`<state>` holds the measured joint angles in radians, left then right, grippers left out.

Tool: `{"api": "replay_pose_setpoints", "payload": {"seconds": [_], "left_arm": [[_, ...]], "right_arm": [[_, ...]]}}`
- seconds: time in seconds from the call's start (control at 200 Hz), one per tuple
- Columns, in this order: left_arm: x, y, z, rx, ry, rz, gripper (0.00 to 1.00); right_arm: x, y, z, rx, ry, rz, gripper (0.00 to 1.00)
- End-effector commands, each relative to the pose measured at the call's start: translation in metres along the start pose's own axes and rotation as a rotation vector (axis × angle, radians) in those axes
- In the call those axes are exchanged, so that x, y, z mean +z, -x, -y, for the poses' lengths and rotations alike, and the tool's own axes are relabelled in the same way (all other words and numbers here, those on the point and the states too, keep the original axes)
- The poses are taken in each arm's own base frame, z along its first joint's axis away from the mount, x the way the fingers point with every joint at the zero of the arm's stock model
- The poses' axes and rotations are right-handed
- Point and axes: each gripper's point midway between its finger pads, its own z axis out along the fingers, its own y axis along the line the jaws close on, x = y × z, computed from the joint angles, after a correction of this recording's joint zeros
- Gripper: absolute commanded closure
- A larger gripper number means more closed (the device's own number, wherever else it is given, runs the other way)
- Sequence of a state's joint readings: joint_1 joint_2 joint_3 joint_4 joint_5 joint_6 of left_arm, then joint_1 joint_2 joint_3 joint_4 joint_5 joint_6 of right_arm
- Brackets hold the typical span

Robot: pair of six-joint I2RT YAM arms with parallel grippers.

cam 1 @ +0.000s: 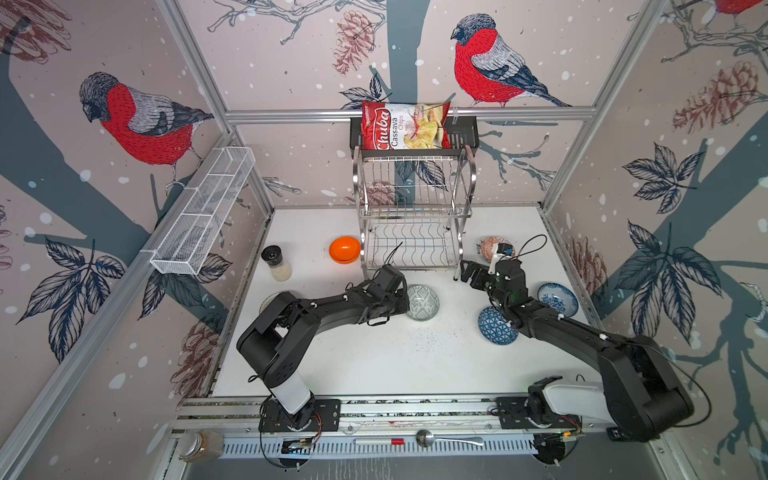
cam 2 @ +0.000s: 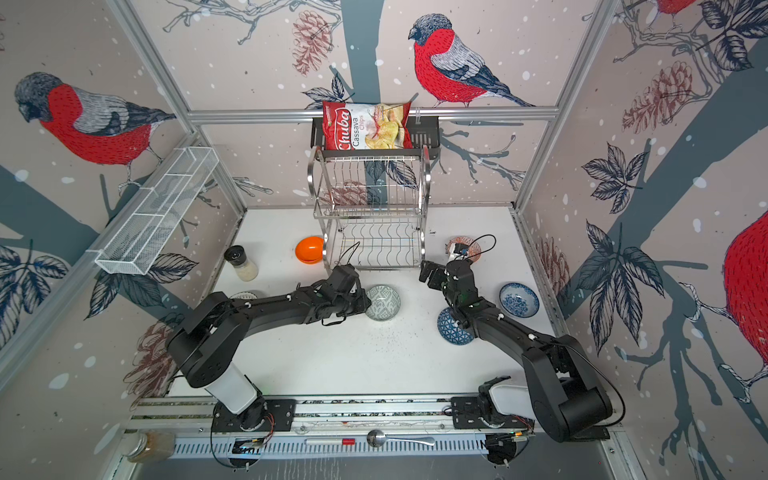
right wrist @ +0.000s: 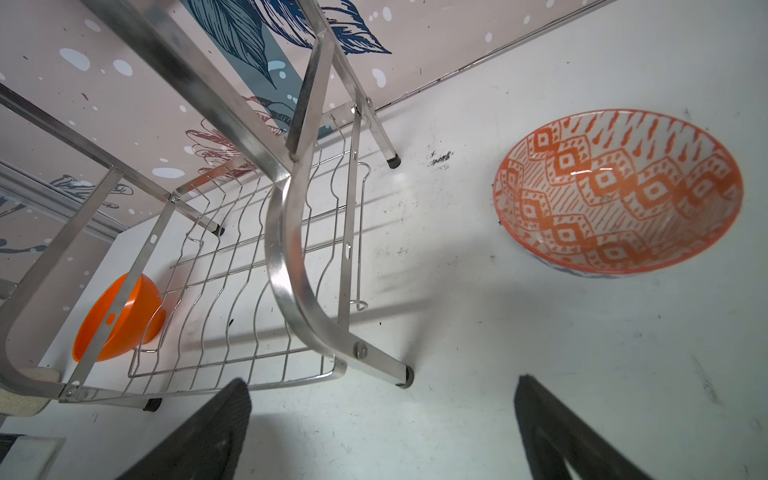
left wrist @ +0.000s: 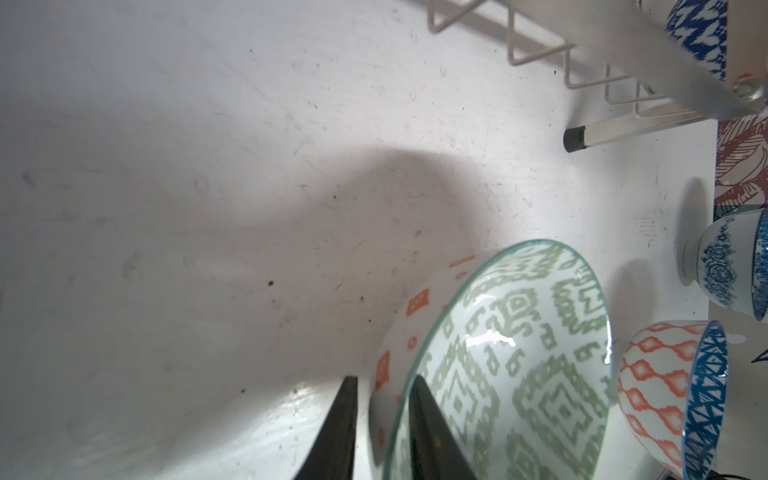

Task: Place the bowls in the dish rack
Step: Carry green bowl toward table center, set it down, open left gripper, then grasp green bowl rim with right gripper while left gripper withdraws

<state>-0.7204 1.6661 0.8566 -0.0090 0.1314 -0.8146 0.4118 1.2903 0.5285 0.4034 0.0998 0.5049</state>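
The grey-green bowl (cam 1: pixel 422 302) (cam 2: pixel 382 302) stands upright on the white, scuffed counter (cam 1: pixel 374 365), in front of the dish rack (cam 1: pixel 415 215) and a little apart from its front legs. Seen close from the left wrist, this bowl (left wrist: pixel 519 353) is glossy ceramic: a blocky grey-green geometric pattern inside, a thin green rim, and a white outer wall dotted with small orange squares. The left gripper (left wrist: pixel 382 386) straddles that rim, one dark finger inside and one outside. The jaws are only narrowly parted, and a sliver of light separates the outer finger from the wall. The right gripper (right wrist: pixel 382 432) hangs wide open with nothing in it, near the rack's right front leg. The rack is shiny steel, with flat arched side tubes (right wrist: pixel 286 232) and wavy wire shelves. The other bowls also lie on the counter. The plain glossy orange bowl (cam 1: pixel 344 249) (right wrist: pixel 120 320) is just beside the rack's lower left side and stands upright. The red-orange diamond-patterned bowl (right wrist: pixel 619 195) is to the rack's right. The blue-floral bowl (cam 1: pixel 557 299) and the dark-blue triangle bowl (cam 1: pixel 494 326) flank the right arm. A pale bowl rim (cam 2: pixel 244 295) peeks out past the left arm.
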Motion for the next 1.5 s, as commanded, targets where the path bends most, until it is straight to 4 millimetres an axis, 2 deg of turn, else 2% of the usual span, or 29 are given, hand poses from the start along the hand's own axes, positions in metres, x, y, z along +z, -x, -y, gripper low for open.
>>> {"api": "replay_pose_setpoints", "payload": {"seconds": [0.0,0.095,0.225,0.335,0.345,0.355,0.37,0.455,0.46,0.475,0.495,0.62,0.78,0.96,1.025,1.116,1.256,1.321,1.401,1.491], "left_arm": [[-0.004,0.005,0.006,0.015,-0.019,0.013,0.71],[-0.009,0.008,0.008,0.027,-0.013,0.027,0.64],[-0.02,0.015,0.013,0.053,-0.028,0.058,0.59],[-0.033,0.021,0.016,0.069,-0.046,0.083,0.47],[-0.034,0.022,0.016,0.071,-0.043,0.084,0.45],[-0.035,0.023,0.016,0.072,-0.043,0.087,0.37],[-0.037,0.024,0.015,0.071,-0.04,0.091,0.33],[-0.048,0.03,0.009,0.075,-0.021,0.115,0.31],[-0.048,0.03,0.008,0.075,-0.02,0.116,0.28],[-0.051,0.031,0.008,0.077,-0.019,0.122,0.09],[-0.054,0.033,0.006,0.074,-0.016,0.129,0.03],[-0.073,0.042,-0.01,0.035,-0.013,0.167,0.02],[-0.104,0.053,-0.027,-0.004,-0.032,0.269,0.02],[-0.13,0.06,-0.041,-0.018,-0.04,0.388,0.02],[-0.136,0.06,-0.053,-0.073,-0.028,0.404,0.02],[-0.141,0.059,-0.063,-0.133,-0.091,0.414,0.02],[-0.14,0.051,-0.07,-0.179,-0.193,0.411,0.02],[-0.137,0.047,-0.071,-0.177,-0.208,0.398,0.02],[-0.132,0.043,-0.072,-0.182,-0.217,0.378,0.02],[-0.129,0.042,-0.072,-0.186,-0.23,0.37,0.02]], "right_arm": [[-0.002,0.009,-0.003,0.013,0.008,0.041,0.0],[-0.002,0.01,-0.002,0.013,0.005,0.045,0.0],[-0.003,0.011,-0.002,0.012,0.0,0.049,0.01],[-0.004,0.011,-0.003,0.008,0.005,0.051,0.0],[-0.003,0.011,-0.003,0.007,0.007,0.05,0.0],[-0.003,0.011,-0.003,0.006,0.007,0.05,0.0],[-0.003,0.01,-0.005,0.003,0.01,0.048,0.01],[-0.002,0.008,-0.01,-0.016,0.018,0.044,0.0],[-0.002,0.007,-0.011,-0.019,0.018,0.043,0.0],[-0.002,0.007,-0.012,-0.024,0.02,0.042,0.01],[-0.001,0.006,-0.015,-0.032,0.025,0.039,0.01],[0.001,-0.001,-0.038,-0.085,0.059,-0.001,0.0],[-0.004,-0.021,-0.072,-0.177,0.057,-0.081,0.0],[-0.012,-0.062,-0.113,-0.293,0.097,-0.193,0.0],[-0.011,-0.077,-0.126,-0.333,0.105,-0.228,0.01],[-0.011,-0.1,-0.143,-0.392,0.124,-0.273,0.01],[-0.01,-0.134,-0.159,-0.464,0.134,-0.333,0.08],[-0.008,-0.143,-0.163,-0.489,0.126,-0.35,0.1],[-0.005,-0.152,-0.164,-0.5,0.117,-0.369,0.19],[-0.003,-0.16,-0.168,-0.509,0.122,-0.391,0.24]]}}
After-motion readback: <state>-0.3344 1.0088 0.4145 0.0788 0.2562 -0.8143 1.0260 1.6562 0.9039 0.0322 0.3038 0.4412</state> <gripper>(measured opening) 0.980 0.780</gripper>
